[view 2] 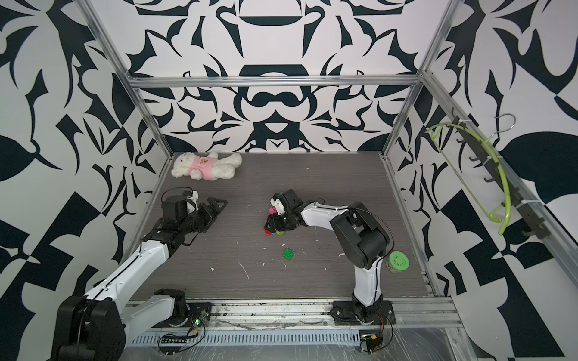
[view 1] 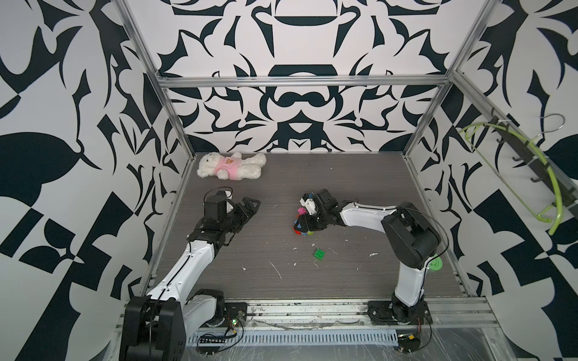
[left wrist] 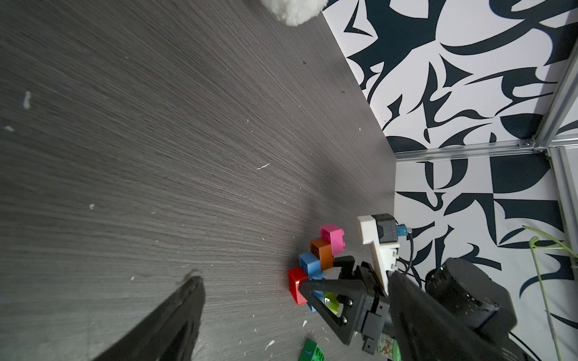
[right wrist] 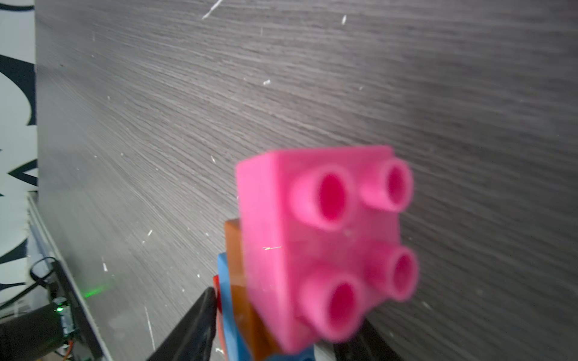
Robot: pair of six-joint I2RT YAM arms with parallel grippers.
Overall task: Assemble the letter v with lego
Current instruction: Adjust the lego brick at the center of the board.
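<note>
Bricks of the letter v (left wrist: 322,250) sit right between the jaws of my right gripper (left wrist: 320,275). They form a bent chain with the pink brick (right wrist: 322,250) at the end farthest beyond the fingertips, then orange, blue and red. A bit of lime-green shows behind the nearer finger. The jaws bracket the chain around its blue middle, but I cannot tell whether they clamp it or merely stand beside it. One loose green brick (view 1: 319,253) lies on the table (view 1: 344,281) near that gripper but clear of it, on the side toward the arm bases. My left gripper (view 1: 253,208) hangs well apart from the chain, with its jaws spread wide and nothing between them. Beyond its fingertips a white plush bear (view 1: 231,165) lies against the back wall.
</note>
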